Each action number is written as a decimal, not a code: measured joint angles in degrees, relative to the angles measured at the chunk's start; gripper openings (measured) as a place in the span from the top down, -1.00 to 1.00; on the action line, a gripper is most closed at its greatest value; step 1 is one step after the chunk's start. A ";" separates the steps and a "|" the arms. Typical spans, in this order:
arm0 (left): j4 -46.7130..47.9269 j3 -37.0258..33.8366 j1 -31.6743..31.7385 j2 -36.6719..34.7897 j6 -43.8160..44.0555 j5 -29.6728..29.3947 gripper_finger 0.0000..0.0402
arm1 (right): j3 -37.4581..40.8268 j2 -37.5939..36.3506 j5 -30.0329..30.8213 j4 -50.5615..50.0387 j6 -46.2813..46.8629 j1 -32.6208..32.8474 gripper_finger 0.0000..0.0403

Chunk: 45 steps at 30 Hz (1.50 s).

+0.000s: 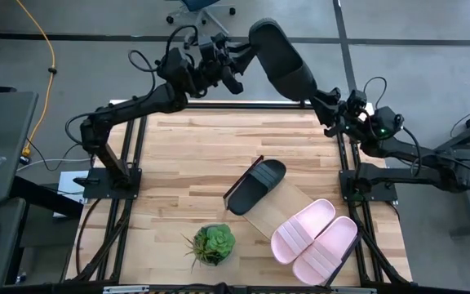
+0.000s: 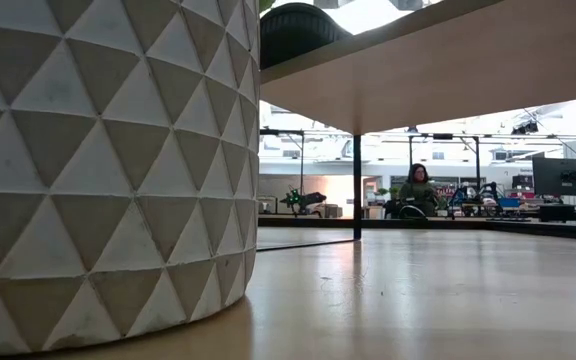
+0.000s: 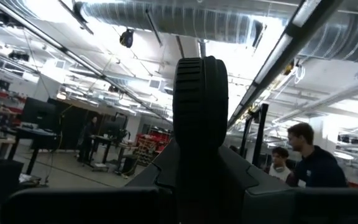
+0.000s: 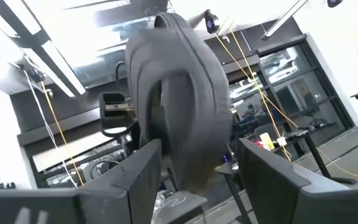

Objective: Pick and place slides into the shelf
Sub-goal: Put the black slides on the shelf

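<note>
Black slide passing between two arms above the far edge of the counter

Nearest, two pale pink slides and one black slide lie on the light-wood shelf, beside a potted succulent. Beyond, the left gripper pinches a second black ribbed slide aloft; the right gripper, fingers part open around it, looks about to take hold, probably a handover.

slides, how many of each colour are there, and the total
black slides: 2, one on the shelf at, one up between the grippers at
pink slides: 2, side by side on the shelf at and
total: 4
</note>
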State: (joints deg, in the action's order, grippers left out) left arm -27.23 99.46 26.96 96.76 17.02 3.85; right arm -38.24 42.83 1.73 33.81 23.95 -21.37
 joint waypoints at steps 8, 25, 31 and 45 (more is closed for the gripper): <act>-1.24 -0.02 -0.83 0.72 0.18 -0.42 0.77 | 0.00 1.13 -0.13 0.53 -0.01 0.00 0.05; -3.32 0.00 -1.11 2.17 2.89 0.25 0.77 | 0.00 1.46 -1.64 2.22 -1.11 0.00 0.61; -3.42 0.00 -1.11 2.17 2.18 0.27 0.77 | 0.00 1.46 -0.96 2.31 -1.44 0.00 0.85; 4.22 0.00 3.81 2.13 -0.22 11.84 0.16 | 0.00 -2.73 3.84 7.90 -6.48 0.03 0.93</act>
State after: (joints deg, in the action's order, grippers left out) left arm -23.01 99.46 30.77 98.89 16.79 15.69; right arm -38.24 40.11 5.58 41.71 17.47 -21.33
